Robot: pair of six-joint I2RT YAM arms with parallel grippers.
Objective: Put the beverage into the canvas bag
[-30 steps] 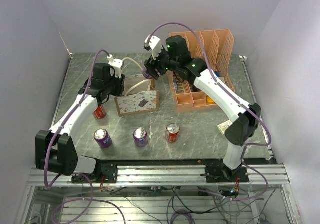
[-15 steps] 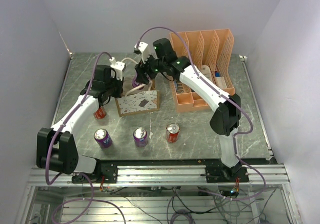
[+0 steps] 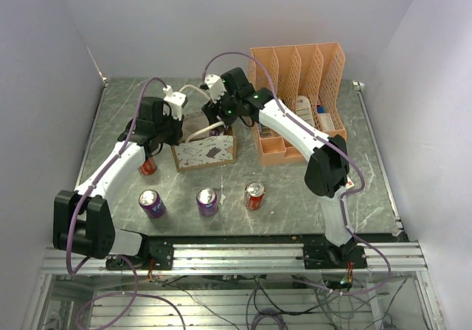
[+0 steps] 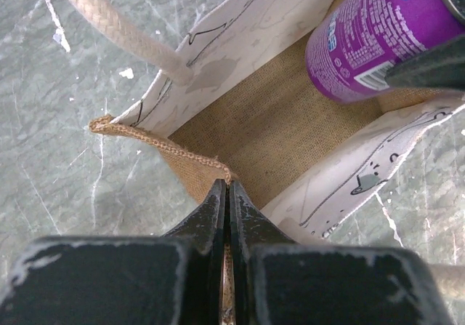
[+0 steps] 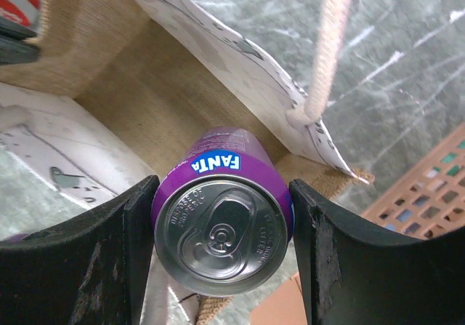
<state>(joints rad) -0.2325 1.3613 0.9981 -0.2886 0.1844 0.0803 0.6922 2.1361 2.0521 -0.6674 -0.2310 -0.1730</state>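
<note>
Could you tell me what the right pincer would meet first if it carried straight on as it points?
Most likely the canvas bag, on its brown woven inside: the right pincer, holding the purple can, points down into its open top, with nothing visible between. Depth is unclear.

A grey-green table [image 3: 369,175] with a marbled top and pale veins fills the middle of the scene. Plain pale lavender walls close it in: a back wall [image 3: 184,20] on the far side, a left wall [image 3: 37,86] and a right wall [image 3: 435,86]. An aluminium rail [image 3: 243,256] runs along the near edge, with loose cables [image 3: 265,300] below it. The light is soft and even.
</note>
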